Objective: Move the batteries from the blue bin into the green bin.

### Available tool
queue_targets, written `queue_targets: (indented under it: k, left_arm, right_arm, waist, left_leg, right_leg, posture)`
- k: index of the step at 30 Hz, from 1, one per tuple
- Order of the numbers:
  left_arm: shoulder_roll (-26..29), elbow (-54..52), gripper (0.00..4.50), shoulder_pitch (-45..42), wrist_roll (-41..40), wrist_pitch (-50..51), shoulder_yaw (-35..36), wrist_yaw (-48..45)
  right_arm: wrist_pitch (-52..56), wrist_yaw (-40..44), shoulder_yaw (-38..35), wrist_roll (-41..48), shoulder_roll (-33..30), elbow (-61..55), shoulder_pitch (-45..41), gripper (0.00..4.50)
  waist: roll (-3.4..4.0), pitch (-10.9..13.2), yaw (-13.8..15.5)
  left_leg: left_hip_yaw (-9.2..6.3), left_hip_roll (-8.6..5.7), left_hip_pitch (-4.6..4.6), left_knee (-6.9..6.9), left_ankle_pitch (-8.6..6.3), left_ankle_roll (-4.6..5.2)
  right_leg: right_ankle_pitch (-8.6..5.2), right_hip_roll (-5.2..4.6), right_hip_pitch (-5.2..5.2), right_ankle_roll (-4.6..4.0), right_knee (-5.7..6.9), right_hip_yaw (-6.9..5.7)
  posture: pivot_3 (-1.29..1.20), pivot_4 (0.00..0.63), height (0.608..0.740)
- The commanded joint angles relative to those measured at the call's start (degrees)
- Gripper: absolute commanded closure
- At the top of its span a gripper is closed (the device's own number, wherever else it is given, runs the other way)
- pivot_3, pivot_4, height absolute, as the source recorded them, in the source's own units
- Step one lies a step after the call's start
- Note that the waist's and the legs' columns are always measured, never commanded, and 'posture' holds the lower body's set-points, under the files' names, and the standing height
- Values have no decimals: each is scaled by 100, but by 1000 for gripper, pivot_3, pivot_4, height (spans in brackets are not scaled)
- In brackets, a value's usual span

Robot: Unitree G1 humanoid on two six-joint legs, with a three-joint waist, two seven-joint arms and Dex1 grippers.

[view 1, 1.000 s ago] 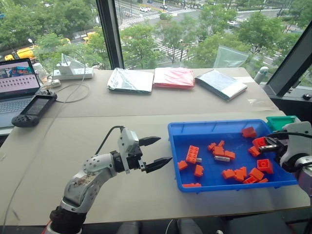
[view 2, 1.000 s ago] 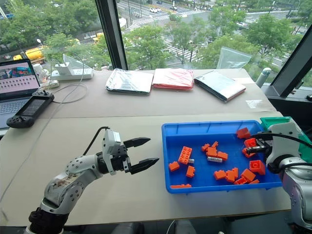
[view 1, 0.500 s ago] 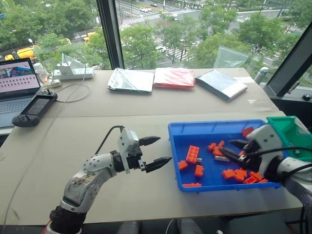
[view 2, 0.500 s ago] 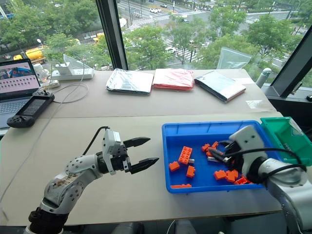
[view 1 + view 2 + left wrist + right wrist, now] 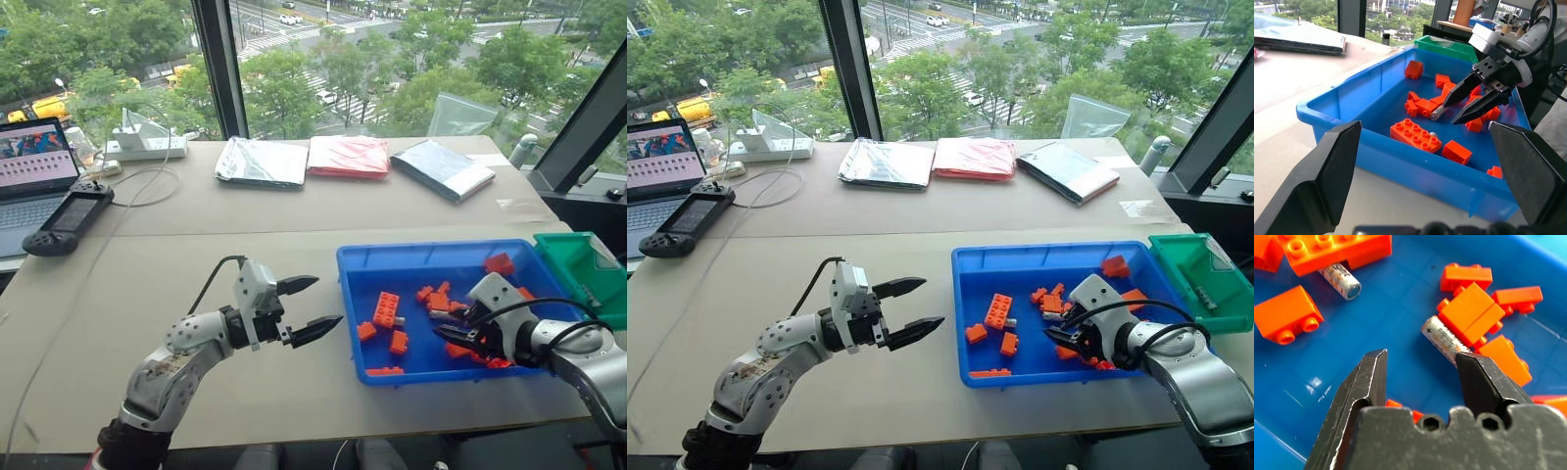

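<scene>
You were working in an upper-floor office or lab: a broad tan table [image 5: 245, 245] stood against tall windows [image 5: 323, 59] over treetops and streets, with a laptop [image 5: 34, 181], handheld controller [image 5: 67, 217] and power strip [image 5: 147, 147] at upper left.

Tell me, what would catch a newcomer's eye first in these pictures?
Probably the bright blue bin near the table's front right, strewn with orange toy bricks. Inside it the robot's right tool hangs open, its fingertips close to a small silvery battery lying among the bricks. Left of the bin, the left tool hovers open above the table, and a smaller green bin sits at the blue bin's right.
</scene>
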Motion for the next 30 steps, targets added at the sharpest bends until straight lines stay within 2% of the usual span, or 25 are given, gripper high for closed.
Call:
queue_targets:
  k: [1, 14, 15, 16, 21, 27, 30]
  left_arm:
    - [44, -273, 0, 34, -48, -16, 84, 14]
    - [100, -295, 0, 120, -44, -67, 86, 1]
    - [97, -296, 0, 116, -45, -61, 78, 5]
    - [92, -297, 0, 110, -45, -56, 68, 6]
    - [62, -243, 0, 44, -34, -47, 45, 10]
    - [38, -150, 0, -26, -2, -83, 19, -30]
    - [36, -118, 0, -46, 8, -101, 15, -53]
  right_arm:
    - [-228, 37, 7, -169, -3, 48, -114, 1905]
    - [16, 242, 160, -260, -46, 212, -34, 1905]
    - [35, 250, 163, -262, -52, 211, -32, 2406]
    - [41, 258, 164, -267, -52, 206, -33, 2596]
    - [54, 271, 140, -287, -20, 141, -42, 4253]
    - [-105, 208, -12, -322, -5, -78, 12, 4251]
    - [-117, 93, -676, 9, 205, -450, -20, 4251]
  waist:
    - [0, 0, 11]
    - [0, 0, 7]
    - [0, 0, 7]
    - [0, 0, 7]
    - [0, 0, 8]
    - [0, 0, 7]
    - [0, 0, 7]
  left_leg:
    - [0, 0, 0, 0, 0, 0]
    - [-1, 0, 0, -1, 0, 0]
    - [-1, 0, 0, 0, 0, 0]
    - [-1, 0, 1, 0, 0, 0]
    - [-1, 0, 2, 0, 0, 0]
    - [-1, -1, 2, 0, 0, 0]
    - [-1, -1, 1, -1, 0, 0]
  right_leg:
    - [0, -1, 0, 0, 0, 0]
    - [0, 0, 0, 0, 0, 0]
    - [0, 1, 0, 0, 0, 0]
    - [0, 1, 1, 0, 1, 0]
    - [0, 1, 2, 0, 1, 0]
    - [0, 1, 1, 0, 1, 0]
    - [0, 0, 0, 0, 1, 0]
  posture:
    - [0, 150, 740]
    - [0, 150, 740]
    - [0, 150, 740]
    - [0, 150, 740]
    - [0, 150, 740]
    - [0, 150, 740]
    - [0, 150, 740]
